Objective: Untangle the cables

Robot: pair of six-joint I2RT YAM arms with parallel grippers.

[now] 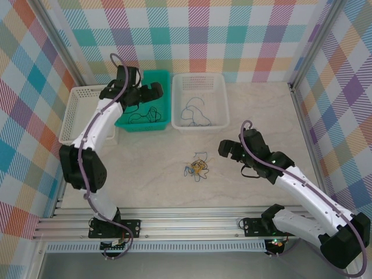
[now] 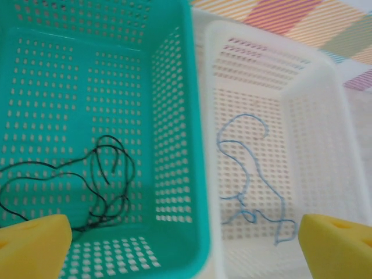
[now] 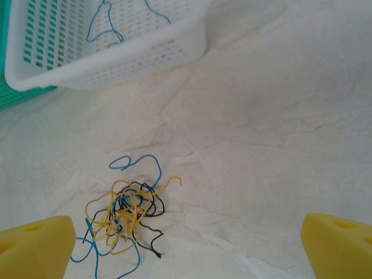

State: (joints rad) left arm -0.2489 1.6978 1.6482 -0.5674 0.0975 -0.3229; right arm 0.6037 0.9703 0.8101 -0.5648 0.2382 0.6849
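Observation:
A small tangle of blue, black and yellow cables (image 1: 199,167) lies on the table's middle; in the right wrist view this clump (image 3: 122,214) sits at lower left. My right gripper (image 1: 229,149) hovers just to its right, open (image 3: 186,250), with nothing between its yellow pads (image 3: 36,243). A loose black cable (image 2: 99,174) lies in the teal basket (image 1: 165,78) and a blue cable (image 2: 250,174) in the white basket (image 1: 221,78). My left gripper (image 1: 145,96) hangs over the teal basket, open (image 2: 185,249) and empty, its pads (image 2: 32,244) wide apart.
Another white basket (image 1: 75,93) stands at the far left under the left arm. The two baskets with cables sit side by side at the back, against the checked wall. Metal rails run along the table's near edge (image 1: 186,218).

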